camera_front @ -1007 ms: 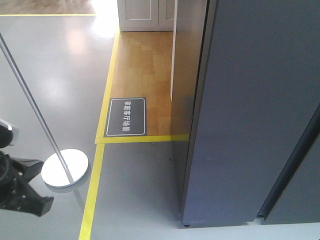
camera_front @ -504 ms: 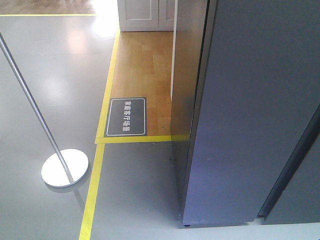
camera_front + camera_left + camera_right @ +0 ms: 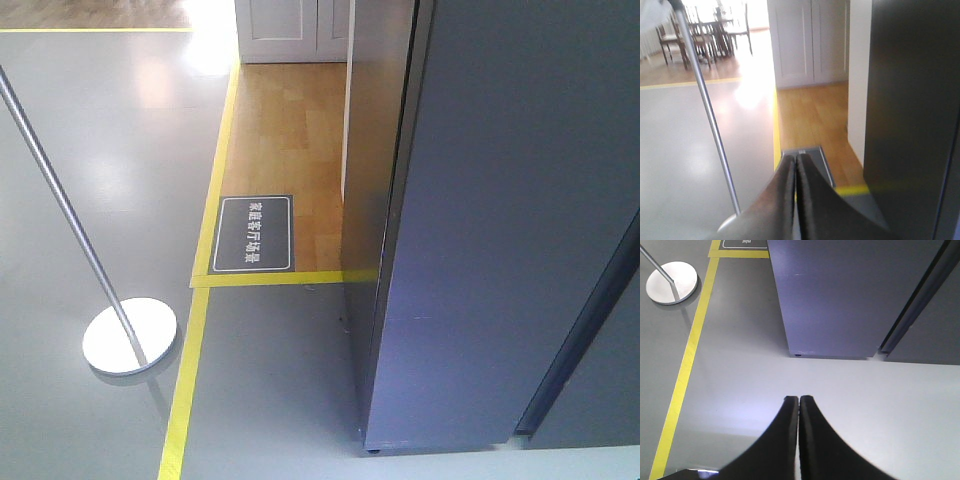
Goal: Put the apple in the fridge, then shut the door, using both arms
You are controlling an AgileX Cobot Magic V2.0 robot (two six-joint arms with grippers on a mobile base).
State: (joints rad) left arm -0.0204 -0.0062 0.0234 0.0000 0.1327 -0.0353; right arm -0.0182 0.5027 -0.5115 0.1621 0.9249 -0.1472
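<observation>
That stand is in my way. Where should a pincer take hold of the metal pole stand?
Grip the thin pole mid-shaft, closing across it from the side: it is slender and round, while the disc base lies flat, offering no edge. The left pincer is shut and must open first.

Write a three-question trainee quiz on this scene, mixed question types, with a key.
1. True or false: the left gripper and the right gripper both have their fingers pressed together with nothing between them.
2. Multiple choice: the thin metal pole stands on which base? A) a square black plate B) a round silver disc C) a tripod
3. Fill in: in the front-facing view, the dark floor sign lies on the ____ floor, inside the yellow tape line.

Key: 1 true; 2 B; 3 wooden.
</observation>
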